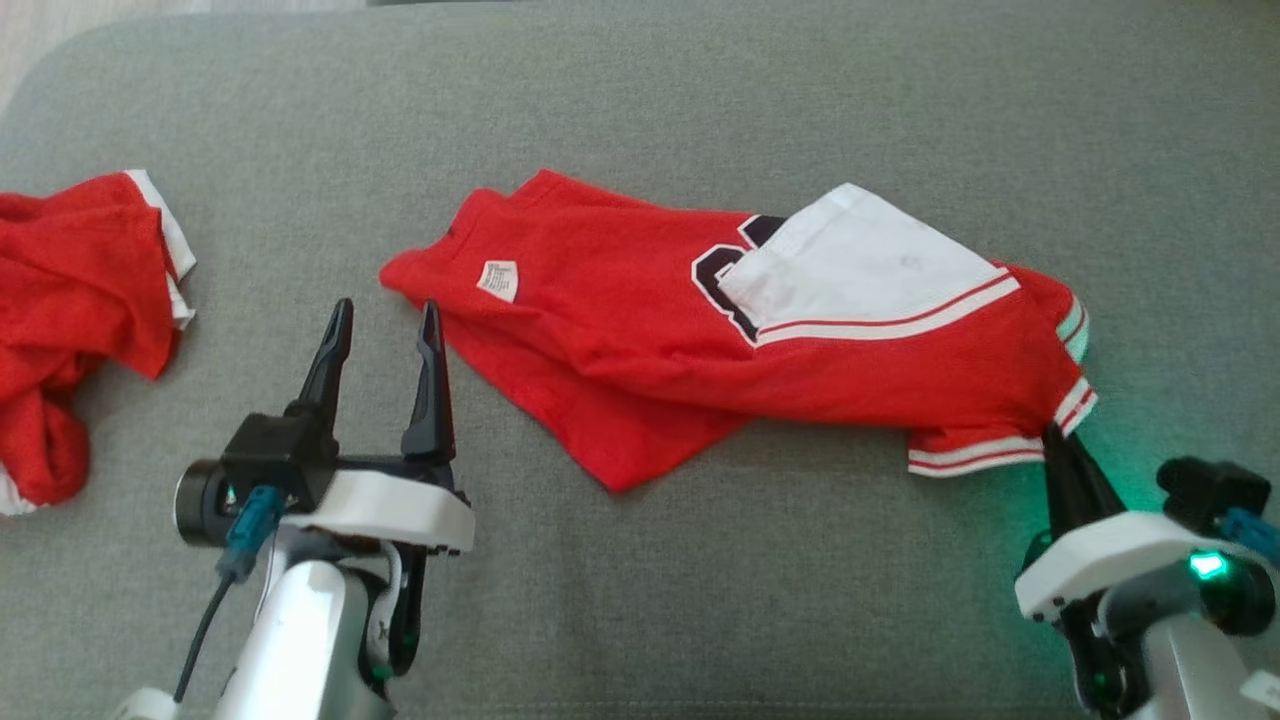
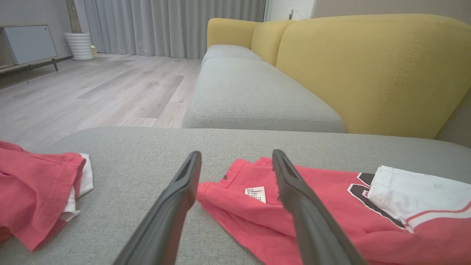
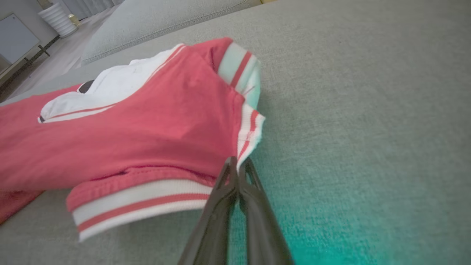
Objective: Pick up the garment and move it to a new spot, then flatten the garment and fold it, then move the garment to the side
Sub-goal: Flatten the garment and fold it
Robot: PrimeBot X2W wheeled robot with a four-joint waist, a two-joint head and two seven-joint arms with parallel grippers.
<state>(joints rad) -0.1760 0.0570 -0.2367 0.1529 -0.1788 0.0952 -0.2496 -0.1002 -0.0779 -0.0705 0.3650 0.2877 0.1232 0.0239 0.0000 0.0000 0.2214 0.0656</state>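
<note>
A red garment (image 1: 660, 330) with white striped trim and a dark print lies crumpled across the grey cushion (image 1: 700, 100); a white panel (image 1: 860, 265) is folded over its right part. My right gripper (image 1: 1052, 432) is shut on the garment's (image 3: 154, 125) striped hem corner, its fingers (image 3: 235, 173) pinching the white band. My left gripper (image 1: 385, 308) stands open just left of the garment's labelled end, its fingers (image 2: 184, 191) straddling the red edge (image 2: 235, 187) in the left wrist view with nothing held.
A second red garment (image 1: 70, 300) lies bunched at the cushion's left edge, also in the left wrist view (image 2: 36, 187). Beyond are a yellow sofa (image 2: 368, 66) with grey seats, wooden floor (image 2: 92, 88), curtains and a white pot (image 2: 79, 46).
</note>
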